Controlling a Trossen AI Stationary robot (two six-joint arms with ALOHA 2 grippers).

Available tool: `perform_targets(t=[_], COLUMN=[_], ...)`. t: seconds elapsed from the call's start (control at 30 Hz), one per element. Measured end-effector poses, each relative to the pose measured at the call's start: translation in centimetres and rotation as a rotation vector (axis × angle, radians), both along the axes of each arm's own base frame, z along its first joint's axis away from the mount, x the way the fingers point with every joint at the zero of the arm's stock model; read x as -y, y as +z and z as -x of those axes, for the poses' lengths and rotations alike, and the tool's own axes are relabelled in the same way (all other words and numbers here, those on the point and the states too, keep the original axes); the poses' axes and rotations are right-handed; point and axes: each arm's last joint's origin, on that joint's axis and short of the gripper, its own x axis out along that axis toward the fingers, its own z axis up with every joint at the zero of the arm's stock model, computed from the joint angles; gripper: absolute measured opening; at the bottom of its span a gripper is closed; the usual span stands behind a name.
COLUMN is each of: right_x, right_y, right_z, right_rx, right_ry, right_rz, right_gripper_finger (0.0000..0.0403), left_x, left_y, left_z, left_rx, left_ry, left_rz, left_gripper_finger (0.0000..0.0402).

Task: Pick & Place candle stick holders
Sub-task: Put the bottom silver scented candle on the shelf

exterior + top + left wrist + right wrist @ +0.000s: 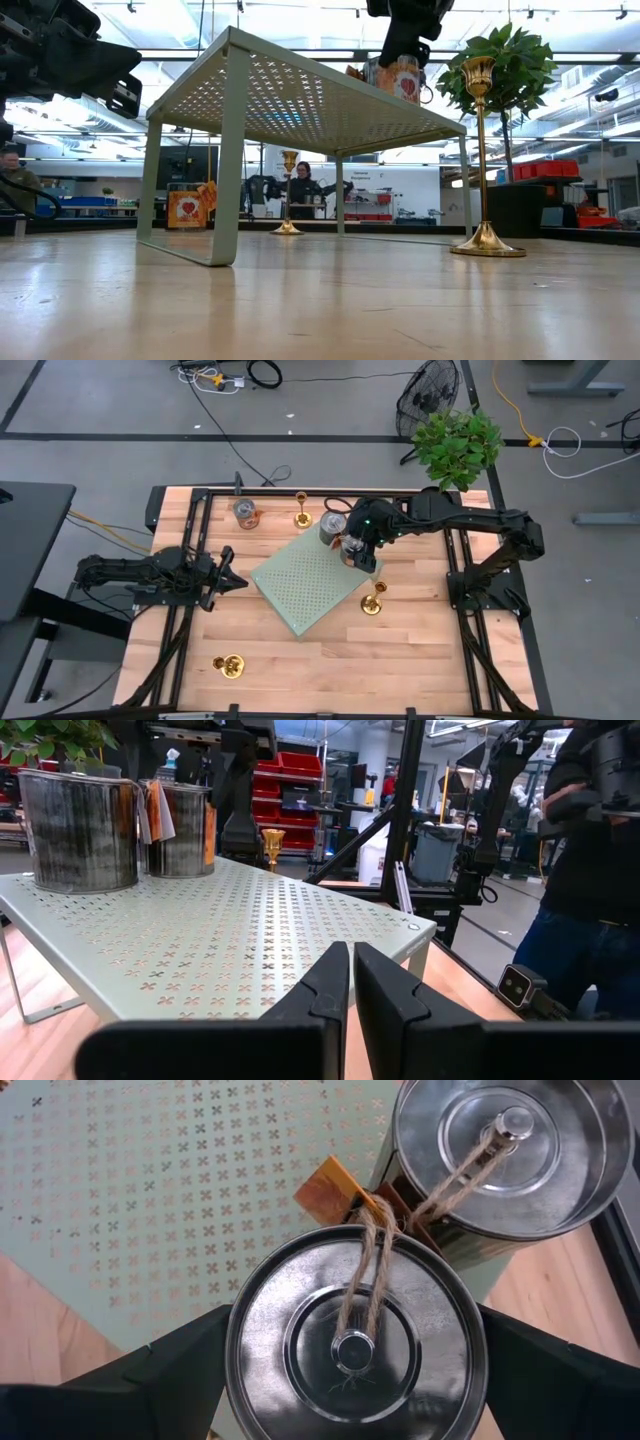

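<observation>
**benchrat:** Quick read for you. Your right end effector (pixel 352 550) is over the far-right corner of the pale green perforated metal rack (pixel 300 585), fingers spread wide on either side of a silver cylindrical tin can with a twine loop on its lid (pixel 355 1345). A second silver tin (pixel 505 1150) stands just beside it on the rack. That's a can, not your task item. I can't tell if the fingers actually press on it. Your left end effector (pixel 232 582) is clenched on nothing, parked near the left edge of the wooden surface (pixel 420 650), just off the rack.

**solderpaws:** So where are the holders?

**benchrat:** You've got three shiny brass candle stick holders. One standing brass holder (pixel 300 512) is near the far edge of the surface. Another upright one (pixel 373 601) is just off the rack's right corner. A third brass one (pixel 231 665) is toward the near-left, and from above it looks upright too, though I'm not sure.

**solderpaws:** How do they handle?

**benchrat:** My guess: rigid metal, lightish, slick polish, top-heavy on that thin stem. The long axis runs vertical on all three, cup up, flared base down. You'd want to pinch the stem mid-height, square on, so it doesn't swivel. The third one likely needs the same grab.
</observation>
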Motion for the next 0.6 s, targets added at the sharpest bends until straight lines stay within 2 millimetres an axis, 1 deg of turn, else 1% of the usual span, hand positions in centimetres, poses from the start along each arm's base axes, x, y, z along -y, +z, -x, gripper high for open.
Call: perform_targets(t=[0.6], right_x=[0.11], right_y=[0.06], right_z=[-0.08], right_rx=[0.005], right_ry=[-0.004], right_rz=[0.040], right_gripper_finger=[0.0366], left_x=[0.00], left_y=[-0.01], left_z=[0.00], left_rx=[0.000], left_ry=[0.000], left_rz=[0.000], left_gripper_finger=[0.0025])
